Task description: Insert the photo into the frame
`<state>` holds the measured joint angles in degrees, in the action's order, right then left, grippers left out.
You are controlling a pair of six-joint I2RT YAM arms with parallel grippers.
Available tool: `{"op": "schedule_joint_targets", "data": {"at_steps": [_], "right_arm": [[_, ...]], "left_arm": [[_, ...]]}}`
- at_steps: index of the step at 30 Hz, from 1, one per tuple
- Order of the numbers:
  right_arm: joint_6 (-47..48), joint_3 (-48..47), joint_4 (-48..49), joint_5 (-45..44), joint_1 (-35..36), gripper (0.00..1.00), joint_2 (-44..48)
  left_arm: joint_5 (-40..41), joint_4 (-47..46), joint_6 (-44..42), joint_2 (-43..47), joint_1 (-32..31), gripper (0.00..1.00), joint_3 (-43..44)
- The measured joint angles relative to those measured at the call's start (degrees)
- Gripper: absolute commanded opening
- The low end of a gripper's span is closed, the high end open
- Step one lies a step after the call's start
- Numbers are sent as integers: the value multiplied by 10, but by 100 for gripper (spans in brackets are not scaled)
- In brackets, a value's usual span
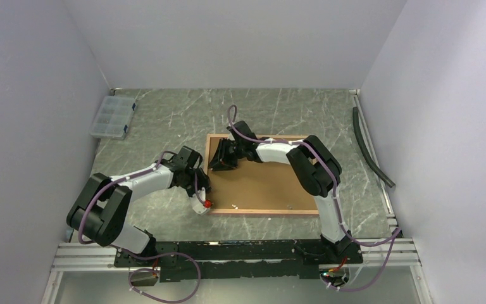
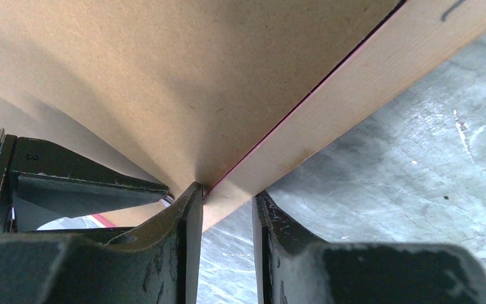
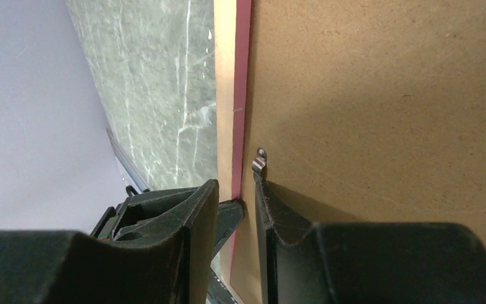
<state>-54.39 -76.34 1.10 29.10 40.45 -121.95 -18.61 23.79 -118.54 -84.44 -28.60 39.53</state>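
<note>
A grey-green marbled tabletop [image 1: 164, 120] is seen, closed in by plain pale lavender walls: left wall [image 1: 31, 95], back wall [image 1: 228, 38], right wall [image 1: 443, 95]. A clear plastic organizer box [image 1: 111, 117] with blue latches is placed at the far left corner. A black hose [image 1: 370, 149] is laid along the right edge, beside an aluminium rail [image 1: 389, 212]. Lighting is even and soft.

I read the frame [image 2: 367, 79] rail as smooth tan wood, the board [image 1: 259, 183] matt brown fibre, the counter [image 1: 164, 120] grey marbled, faintly glossy.
</note>
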Motion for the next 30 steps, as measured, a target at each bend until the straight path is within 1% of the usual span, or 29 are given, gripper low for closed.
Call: {"op": "schedule_joint_targets", "data": {"at_steps": [5, 14, 30], "right_arm": [[-3, -5, -3, 0, 0, 32, -6], [-3, -41, -16, 5, 0, 32, -28], [-4, -59, -16, 7, 1, 32, -41]], "left_arm": [[-1, -1, 0, 2, 0, 9, -2], [-2, 0, 0, 3, 0, 8, -2], [-3, 0, 0, 3, 0, 8, -2]]}}
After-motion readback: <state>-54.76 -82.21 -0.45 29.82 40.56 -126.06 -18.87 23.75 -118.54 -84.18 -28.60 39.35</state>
